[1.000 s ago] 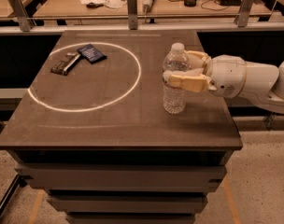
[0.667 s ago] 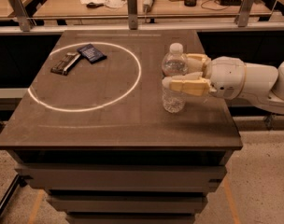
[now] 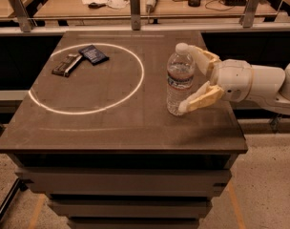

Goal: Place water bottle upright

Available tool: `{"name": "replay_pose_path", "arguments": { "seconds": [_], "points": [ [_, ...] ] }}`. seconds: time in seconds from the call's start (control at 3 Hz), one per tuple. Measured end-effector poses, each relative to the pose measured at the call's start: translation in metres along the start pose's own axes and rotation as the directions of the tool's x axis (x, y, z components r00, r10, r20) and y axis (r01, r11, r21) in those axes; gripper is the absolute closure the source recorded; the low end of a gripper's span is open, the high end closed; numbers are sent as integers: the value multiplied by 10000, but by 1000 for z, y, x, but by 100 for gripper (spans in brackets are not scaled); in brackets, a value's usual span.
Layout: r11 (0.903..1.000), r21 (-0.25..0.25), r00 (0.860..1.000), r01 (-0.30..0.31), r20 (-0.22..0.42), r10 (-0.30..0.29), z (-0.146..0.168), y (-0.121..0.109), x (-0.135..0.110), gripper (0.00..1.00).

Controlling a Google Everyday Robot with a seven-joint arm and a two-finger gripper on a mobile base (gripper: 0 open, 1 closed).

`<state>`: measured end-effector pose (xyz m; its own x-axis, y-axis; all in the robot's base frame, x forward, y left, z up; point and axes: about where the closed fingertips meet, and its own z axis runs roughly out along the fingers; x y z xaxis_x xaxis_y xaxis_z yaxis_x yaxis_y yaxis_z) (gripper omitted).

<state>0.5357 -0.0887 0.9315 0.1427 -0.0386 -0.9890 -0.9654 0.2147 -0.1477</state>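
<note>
Gripper (image 3: 185,79) spread wide around upright water bottle (image 3: 179,82), contact unclear, table (image 3: 111,123) edge beneath wrist, room leftward.

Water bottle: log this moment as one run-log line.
water bottle: upright on table, right of white circle | end effector: open, straddling bottle | snack bar, dark packet: inside circle

Looks down steeply from in front of the bench (image 3: 111,123), facing its far edge and the cluttered desk (image 3: 135,4) beyond the end effector (image 3: 182,78). Sits near enough to fill the view with the bench top, with floor (image 3: 269,194) showing below. Frames the end effector right of centre, with most of the bench top to its left.
</note>
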Motion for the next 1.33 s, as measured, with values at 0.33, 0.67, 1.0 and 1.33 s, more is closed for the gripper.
{"name": "replay_pose_path", "arguments": {
  "seconds": [0.33,0.67,1.0,1.33],
  "points": [
    [10000,6,9987,-13,-506,13,-16,-2,3,0],
    [9997,183,9917,-156,-1276,179,-46,-5,10,0],
    [9989,386,9779,-282,-2062,356,-76,-4,16,0],
    [9987,404,9752,-312,-2176,393,-80,-3,17,0]
  ]
}}
